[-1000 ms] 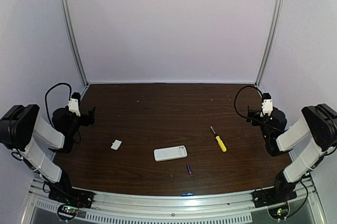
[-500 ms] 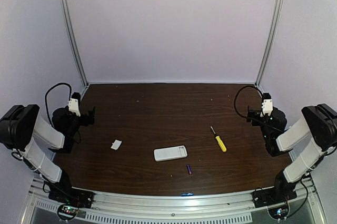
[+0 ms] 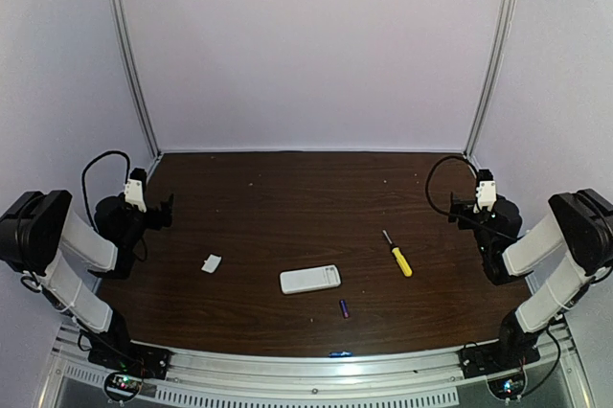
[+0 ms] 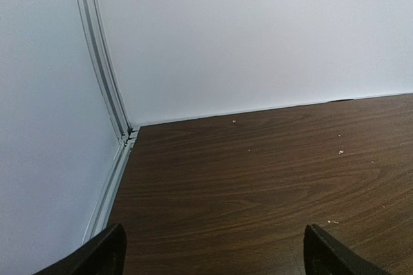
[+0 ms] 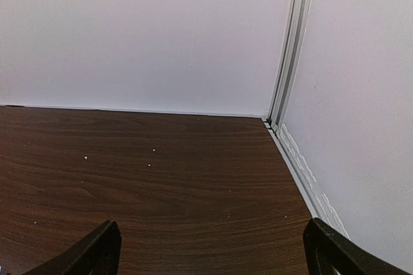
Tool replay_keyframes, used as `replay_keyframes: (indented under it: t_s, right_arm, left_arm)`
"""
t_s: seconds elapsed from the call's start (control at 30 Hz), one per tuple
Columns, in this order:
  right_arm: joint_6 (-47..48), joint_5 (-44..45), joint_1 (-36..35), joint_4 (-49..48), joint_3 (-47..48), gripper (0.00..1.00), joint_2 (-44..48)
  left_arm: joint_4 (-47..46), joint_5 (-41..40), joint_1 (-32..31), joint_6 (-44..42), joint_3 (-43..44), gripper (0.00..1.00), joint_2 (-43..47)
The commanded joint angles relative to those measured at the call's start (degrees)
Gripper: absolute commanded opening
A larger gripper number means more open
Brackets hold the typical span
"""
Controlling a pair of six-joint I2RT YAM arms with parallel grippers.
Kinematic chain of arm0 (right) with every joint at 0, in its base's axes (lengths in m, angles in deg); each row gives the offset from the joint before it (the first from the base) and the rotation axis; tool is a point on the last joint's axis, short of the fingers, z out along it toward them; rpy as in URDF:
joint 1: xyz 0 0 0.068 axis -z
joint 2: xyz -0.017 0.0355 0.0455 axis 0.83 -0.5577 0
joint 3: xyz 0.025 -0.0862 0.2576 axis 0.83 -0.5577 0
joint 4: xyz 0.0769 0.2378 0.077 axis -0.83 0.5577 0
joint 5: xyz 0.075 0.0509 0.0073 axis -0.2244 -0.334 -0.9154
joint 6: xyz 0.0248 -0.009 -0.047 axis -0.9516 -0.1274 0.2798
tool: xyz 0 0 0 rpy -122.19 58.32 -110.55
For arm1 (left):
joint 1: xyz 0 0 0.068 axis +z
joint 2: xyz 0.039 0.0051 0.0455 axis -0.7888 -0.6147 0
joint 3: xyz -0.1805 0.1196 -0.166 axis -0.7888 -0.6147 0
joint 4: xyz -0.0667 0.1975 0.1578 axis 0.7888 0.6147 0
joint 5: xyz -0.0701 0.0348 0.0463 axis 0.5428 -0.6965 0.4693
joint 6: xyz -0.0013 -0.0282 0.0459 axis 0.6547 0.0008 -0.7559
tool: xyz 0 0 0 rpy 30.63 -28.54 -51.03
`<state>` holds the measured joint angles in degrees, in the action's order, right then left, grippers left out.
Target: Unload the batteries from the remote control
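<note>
The white remote control (image 3: 310, 280) lies flat on the dark wooden table (image 3: 287, 207), near the front middle. One small dark blue-purple battery (image 3: 344, 308) lies on the table just in front of its right end. My left gripper (image 3: 165, 211) rests at the far left of the table, open and empty, its black fingertips (image 4: 103, 254) wide apart over bare wood. My right gripper (image 3: 458, 209) rests at the far right, open and empty, fingertips (image 5: 97, 250) wide apart. Neither wrist view shows the remote or a battery.
A yellow-handled screwdriver (image 3: 397, 254) lies right of the remote. A small white cover piece (image 3: 211, 262) lies to its left. White walls and metal corner rails (image 3: 131, 63) enclose the table on three sides.
</note>
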<state>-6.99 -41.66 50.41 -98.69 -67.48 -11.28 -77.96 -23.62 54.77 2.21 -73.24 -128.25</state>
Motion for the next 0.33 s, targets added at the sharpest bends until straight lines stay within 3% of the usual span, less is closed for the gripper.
replay_keyframes:
  t_s: [0.0,0.3]
  right_arm:
    - [-0.5,0.3,0.5,-0.1,0.7,1.00,-0.4]
    - [-0.7,0.7,0.5,-0.2,0.7,1.00,-0.4]
  left_arm:
    - [-0.5,0.4,0.4,-0.6,0.8,0.97,-0.5]
    - [-0.5,0.4,0.4,-0.6,0.8,0.97,-0.5]
